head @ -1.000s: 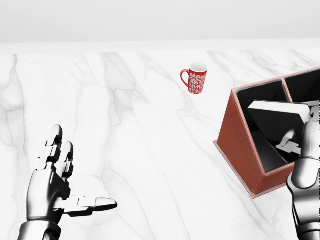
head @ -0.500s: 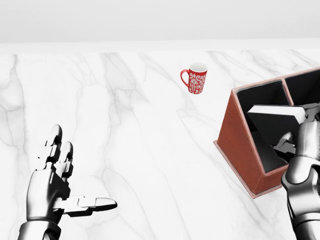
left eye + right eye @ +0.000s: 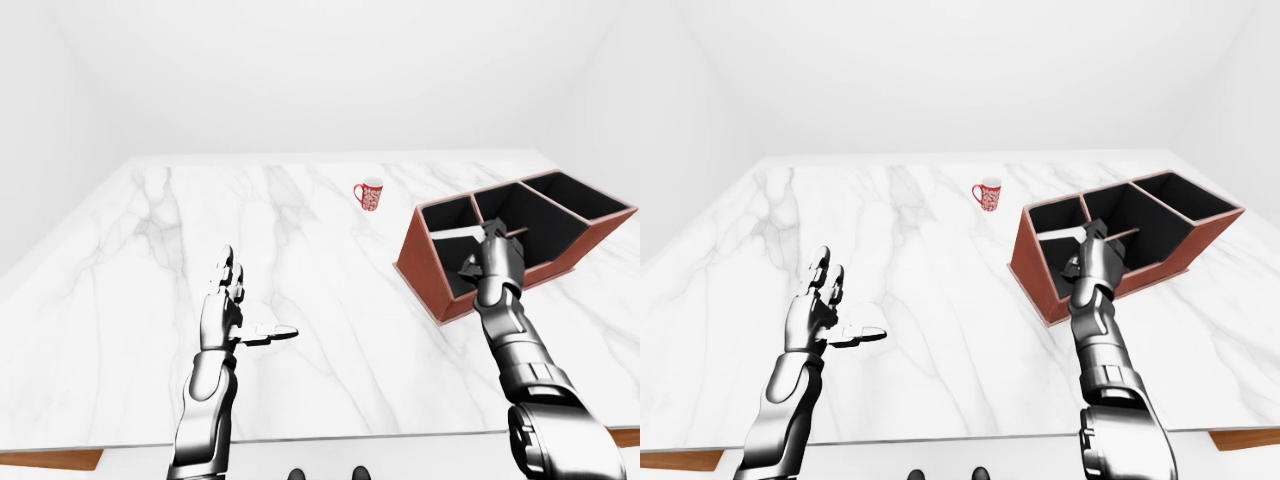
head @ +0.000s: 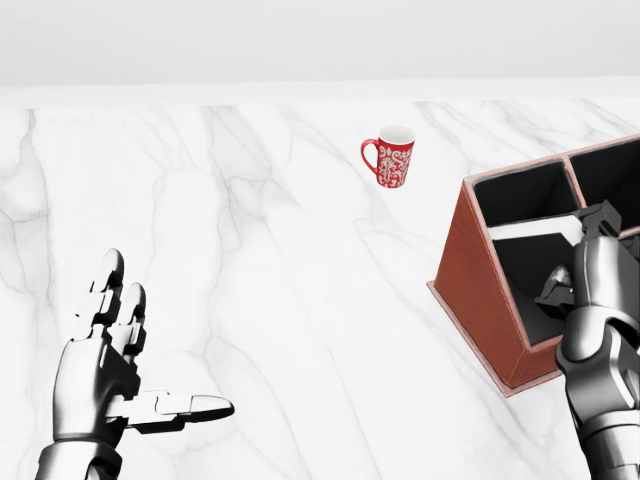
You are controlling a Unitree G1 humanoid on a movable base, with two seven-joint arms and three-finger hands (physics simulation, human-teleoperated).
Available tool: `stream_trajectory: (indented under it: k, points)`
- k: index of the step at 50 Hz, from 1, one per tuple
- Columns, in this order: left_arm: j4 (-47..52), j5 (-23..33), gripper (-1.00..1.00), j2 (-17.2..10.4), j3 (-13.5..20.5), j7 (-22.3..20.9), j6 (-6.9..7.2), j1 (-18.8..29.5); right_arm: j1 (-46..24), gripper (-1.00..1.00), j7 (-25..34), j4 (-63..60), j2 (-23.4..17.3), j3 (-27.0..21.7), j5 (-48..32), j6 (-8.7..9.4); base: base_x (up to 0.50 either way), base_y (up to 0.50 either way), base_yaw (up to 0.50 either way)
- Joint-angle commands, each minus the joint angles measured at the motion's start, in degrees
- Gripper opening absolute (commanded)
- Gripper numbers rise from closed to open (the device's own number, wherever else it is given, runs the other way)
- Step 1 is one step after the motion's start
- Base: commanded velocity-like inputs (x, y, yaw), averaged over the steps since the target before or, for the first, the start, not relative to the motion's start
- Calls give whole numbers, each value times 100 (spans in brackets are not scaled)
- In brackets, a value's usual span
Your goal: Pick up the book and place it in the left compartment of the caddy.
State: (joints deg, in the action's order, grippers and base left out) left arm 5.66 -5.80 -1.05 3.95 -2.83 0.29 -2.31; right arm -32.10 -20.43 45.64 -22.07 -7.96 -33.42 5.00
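The right hand (image 4: 585,275) reaches into the caddy (image 4: 478,280), its grip unclear from here; the book (image 4: 532,230) lies in the left compartment beside it. The left hand (image 4: 115,365) hovers spread over the counter (image 4: 260,260), well away from a red mug (image 4: 391,156).

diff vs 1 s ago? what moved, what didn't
The right hand went deeper into the near-left compartment of the caddy, taking the book down with it: the book showed a broad tilted face, now only a pale edge shows at the rim. Whether the fingers hold it is unclear. Left hand, red mug and camera are unchanged.
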Motion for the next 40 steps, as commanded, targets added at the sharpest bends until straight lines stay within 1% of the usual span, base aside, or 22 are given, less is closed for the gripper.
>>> stream_trajectory:
  k: [1, 2, 3, 4, 7, 9, 10, 11, 14, 18, 20, 22, 23, 27, 28, 30, 35, 36, 38, 40]
  points:
    - [-72, 5, 100, -3, 5, 3, -47, 21, -202, -100, -140, 141, -88, 22, -321, 0, 0, 0, 0]
    - [-45, 4, 100, -4, 4, 7, -26, 18, -200, -100, -121, 135, -90, 34, -329, 0, 0, 0, 0]
    - [-66, 4, 100, -6, 8, 7, -34, 28, -205, -100, -82, 151, -89, 73, -362, 0, 0, 0, 0]
    - [-111, 5, 100, -5, 10, 2, -74, 35, -207, -100, -66, 153, -90, 86, -385, 0, 0, 0, 0]
    - [-115, 2, 100, -9, 12, 7, -62, 47, -215, -100, 12, 167, -91, 124, -460, 0, 0, 0, 0]
    - [-126, 5, 100, -8, 11, 8, -80, 43, -234, -100, 38, 206, -93, 123, -488, 0, 0, 0, 0]
    - [-99, 2, 100, -9, 9, 10, -54, 38, -245, -100, 36, 228, -93, 116, -495, 0, 0, 0, 0]
    - [-108, 1, 100, -10, 11, 8, -59, 43, -254, -100, 36, 262, -93, 115, -500, 0, 0, 0, 0]
    - [-138, 7, 100, -10, 11, 9, -80, 51, -304, -100, -26, 435, -92, 96, -479, 0, 0, 0, 0]
    - [-137, 11, 100, -12, 10, 19, -60, 66, -355, -100, -49, 559, -106, 118, -464, 0, 0, 0, 0]
    - [-149, 13, 100, -11, 9, 18, -72, 65, -365, -100, -51, 579, -111, 125, -463, 0, 0, 0, 0]
    - [-138, 14, 100, -11, 8, 22, -59, 65, -391, -100, -54, 639, -125, 133, -460, 0, 0, 0, 0]
    - [-99, 16, 100, -9, 1, 27, -30, 55, -408, -100, -64, 677, -135, 131, -455, 0, 0, 0, 0]
    - [-95, 21, 100, -9, 0, 34, -16, 60, -436, -100, -84, 781, -162, 133, -432, 0, 0, 0, 0]
    - [-102, 22, 100, -8, 0, 33, -22, 61, -438, -100, -90, 805, -167, 138, -429, 0, 0, 0, 0]
    - [-185, 23, 100, -10, 7, 25, -85, 77, -457, -100, -133, 883, -179, 120, -400, 0, 0, 0, 0]
    - [-124, 24, 100, -11, 1, 27, -51, 50, -487, -100, -221, 1028, -198, 109, -327, 0, 0, 0, 0]
    - [-166, 24, 100, -11, 6, 23, -81, 62, -495, -100, -243, 1070, -202, 109, -310, 0, 0, 0, 0]
    - [-126, 26, 100, -11, 2, 27, -51, 51, -511, -100, -286, 1138, -208, 107, -275, 0, 0, 0, 0]
    - [-128, 25, 100, -11, 3, 25, -52, 50, -530, -100, -318, 1203, -217, 110, -243, 0, 0, 0, 0]
